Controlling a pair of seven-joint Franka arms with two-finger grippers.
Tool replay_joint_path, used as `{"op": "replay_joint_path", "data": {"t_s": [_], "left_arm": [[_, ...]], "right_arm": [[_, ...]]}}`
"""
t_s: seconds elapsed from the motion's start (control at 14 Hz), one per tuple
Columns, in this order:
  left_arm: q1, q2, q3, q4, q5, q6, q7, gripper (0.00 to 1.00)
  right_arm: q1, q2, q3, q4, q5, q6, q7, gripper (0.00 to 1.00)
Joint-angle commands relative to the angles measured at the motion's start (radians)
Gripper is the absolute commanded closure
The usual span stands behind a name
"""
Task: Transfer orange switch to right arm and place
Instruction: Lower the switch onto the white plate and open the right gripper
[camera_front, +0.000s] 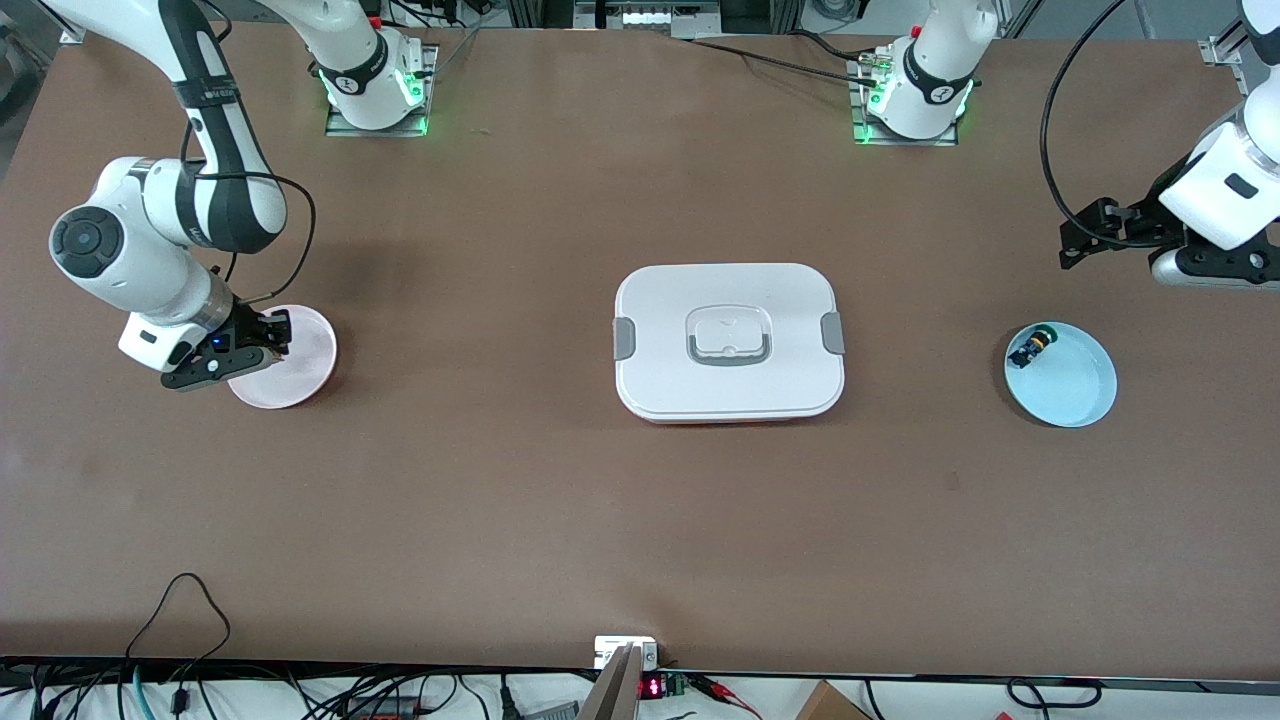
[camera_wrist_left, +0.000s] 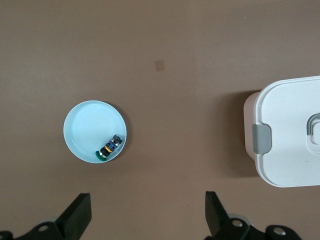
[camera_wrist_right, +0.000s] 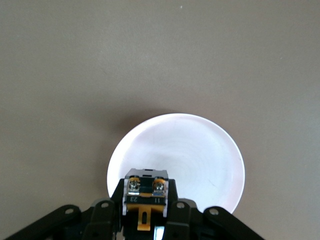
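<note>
The orange switch (camera_wrist_right: 146, 197), a small black block with orange parts and two screws, sits between the fingers of my right gripper (camera_wrist_right: 146, 212), which is shut on it. That gripper (camera_front: 272, 335) hangs low over the rim of the pale pink plate (camera_front: 300, 370) at the right arm's end of the table; the plate (camera_wrist_right: 200, 155) lies bare beneath the switch. My left gripper (camera_front: 1075, 245) is held high and open at the left arm's end, with nothing between its fingers (camera_wrist_left: 80, 215).
A light blue plate (camera_front: 1075, 390) below the left gripper holds a small black part with a green and yellow tip (camera_front: 1031, 348). A white lidded container (camera_front: 730, 340) with grey clips stands mid-table. Cables run along the table edge nearest the front camera.
</note>
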Motion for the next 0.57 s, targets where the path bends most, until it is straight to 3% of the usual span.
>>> {"op": "replay_joint_path", "data": {"t_s": [0.0, 0.5], "left_arm": [[0.004, -0.017, -0.008, -0.010, 0.020, -0.003, -0.009, 0.00], [0.002, -0.017, -0.010, 0.005, 0.020, -0.054, -0.010, 0.00]], "right_arm": [[0.025, 0.025, -0.020, -0.027, -0.010, 0.067, 0.058, 1.00], [-0.013, 0.130, -0.025, -0.042, -0.004, 0.199, 0.073, 0.99]]}}
